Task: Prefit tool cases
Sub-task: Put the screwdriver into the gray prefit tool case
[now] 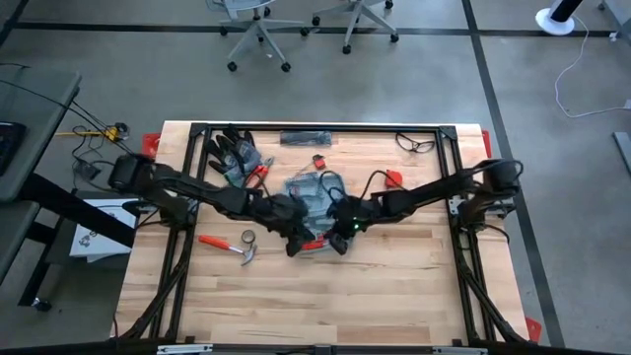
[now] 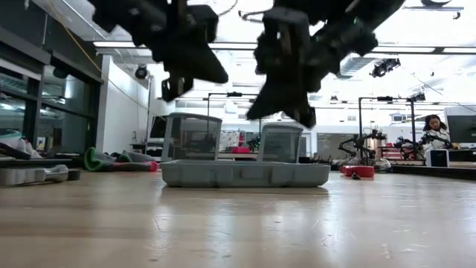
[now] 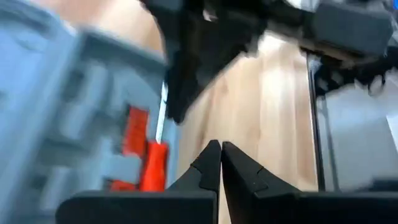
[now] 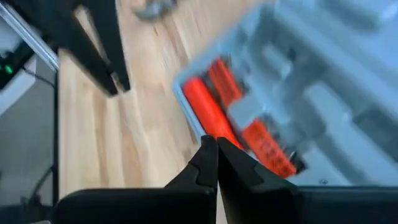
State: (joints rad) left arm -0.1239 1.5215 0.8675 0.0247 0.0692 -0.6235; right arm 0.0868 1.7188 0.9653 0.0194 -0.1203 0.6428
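The pale, plank-grained wooden table [image 1: 394, 296] fills the high view, edged by a black metal frame [image 1: 325, 127]. Two dark jointed arms reach in from either side and meet above its middle.

There lies the flat blue-grey plastic tool case [image 1: 314, 193], open, with moulded recesses showing inside; in the low view its ribbed lower shell [image 2: 245, 174] sits flat on the wood while the two lid sections stand upright behind it. Orange-red handled tools [image 4: 214, 112] rest in the recesses (the left wrist view shows the same kind of orange-red piece [image 3: 152, 165] by the case edge).

The left gripper [image 3: 221, 155] hangs just above the near edge of the case, its two dark wedge-shaped fingers pressed together, with nothing between them. The right gripper [image 4: 216, 149] hovers beside it over the same edge, its fingers likewise closed tip to tip and empty. In the low view both hang clear above the case without touching it.

Towards the left of the far edge lies a pair of dark fabric gloves [image 1: 232, 150]. A hammer with an orange handle and metal head [image 1: 229, 246] lies on the left of the table, a small roll of tape [image 1: 247, 237] just beside its head. Clear safety glasses [image 1: 415, 144] and a flat black bar [image 1: 306, 136] lie near the far edge.
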